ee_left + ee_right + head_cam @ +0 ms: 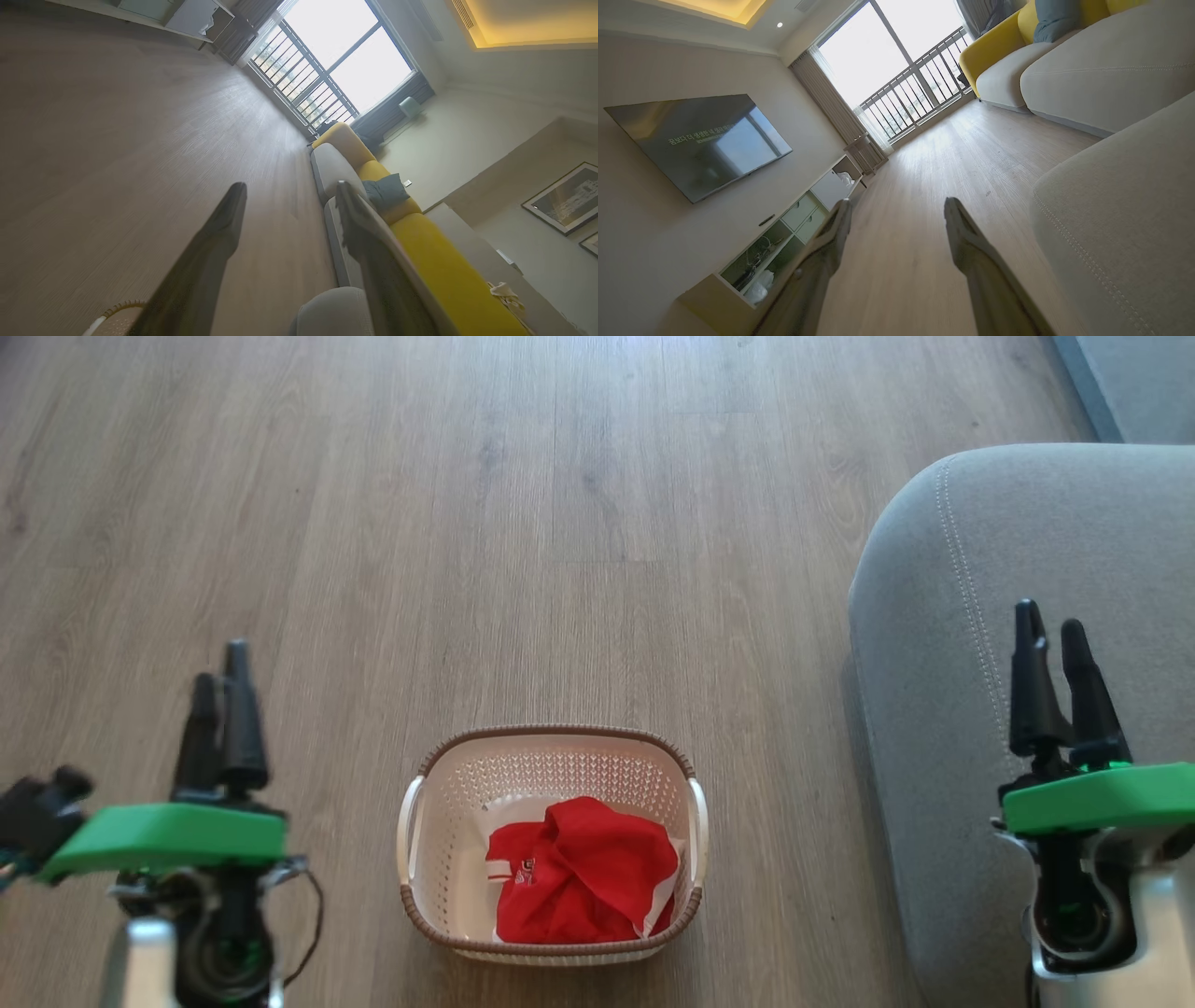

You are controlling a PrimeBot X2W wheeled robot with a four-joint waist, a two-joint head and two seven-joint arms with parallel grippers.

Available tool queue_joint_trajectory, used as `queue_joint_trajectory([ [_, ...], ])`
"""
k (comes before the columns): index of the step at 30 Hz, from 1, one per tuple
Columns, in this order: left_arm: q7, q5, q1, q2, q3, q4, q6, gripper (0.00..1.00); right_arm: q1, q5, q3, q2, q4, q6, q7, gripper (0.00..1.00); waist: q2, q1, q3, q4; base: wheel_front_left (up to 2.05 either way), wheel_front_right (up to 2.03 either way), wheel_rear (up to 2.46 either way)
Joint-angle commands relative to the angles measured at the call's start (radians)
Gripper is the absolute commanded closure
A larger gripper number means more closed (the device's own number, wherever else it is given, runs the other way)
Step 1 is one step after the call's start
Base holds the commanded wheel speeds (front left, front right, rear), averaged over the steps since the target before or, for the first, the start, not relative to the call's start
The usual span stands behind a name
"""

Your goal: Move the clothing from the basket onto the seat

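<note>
Here, from the head view, we look down on the basket (555, 732) standing on the wooden floor (560, 523), low in the middle of the picture. The red clothing (579, 868) lies bunched inside it, toward its near right part, with white trim showing at the edges. The grey seat (943, 616) fills the right side, well apart from the basket. Our left hand (222, 667) hangs over bare floor to the basket's left and touches nothing. Our right hand (1049, 616) hangs above the seat, its two fingers apart and empty.

Next, in the left wrist view, we see the left hand (290, 185) with its fingers spread wide and nothing between them. A corner of the basket (114, 315) shows at the bottom edge, beside the left finger. A rounded piece of grey cushion (331, 308) sits at the bottom, and a yellow-backed sofa (444, 261) runs toward a bright window (336, 56).

Last, in the right wrist view, the right hand (897, 202) also stands wide apart and holds nothing. The seat (1125, 233) rises close on its right, with the pale stitched seam plain to see. A dark television (698, 140) hangs on the wall to the left, above a low cabinet (784, 233).
</note>
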Motion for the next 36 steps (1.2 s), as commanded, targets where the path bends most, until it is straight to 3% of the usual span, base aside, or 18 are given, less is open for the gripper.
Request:
queue_joint_trajectory([
  [1, -0.013, 0.063, -0.054, 0.011, -0.01, -0.058, 0.018, 0.0, -0.06, -0.054, 0.024, -0.009, -0.056, 0.0, -0.013, 0.0, 0.0, 0.0, 0.0, -0.001, 0.0, 0.0, 0.0],
  [13, -0.048, 0.416, -0.059, 0.027, -0.214, -0.068, 0.167, 0.0, -0.05, -0.254, 0.112, -0.038, -0.053, 0.0, -0.049, 0.0, 0.0, 0.0, 0.001, -0.01, 0.0, 0.0, 0.0],
  [26, -0.086, 0.6, -0.106, 0.133, -0.444, -0.012, 0.34, 0.0, -0.058, -0.436, 0.176, -0.055, -0.017, 0.0, -0.087, 0.0, 0.0, 0.0, 0.008, -0.018, 0.0, 0.0, 0.0],
  [33, -0.103, 0.616, -0.129, 0.137, -0.48, -0.043, 0.424, 0.0, -0.072, -0.514, 0.184, -0.051, -0.044, 0.0, -0.105, 0.0, 0.0, 0.0, 0.014, -0.017, 0.0, 0.0, 0.0],
  [36, -0.112, 0.633, -0.134, 0.128, -0.465, -0.074, 0.439, 0.0, -0.078, -0.554, 0.184, -0.052, -0.062, 0.0, -0.114, 0.0, 0.0, 0.0, 0.015, -0.015, 0.0, 0.0, 0.0],
])
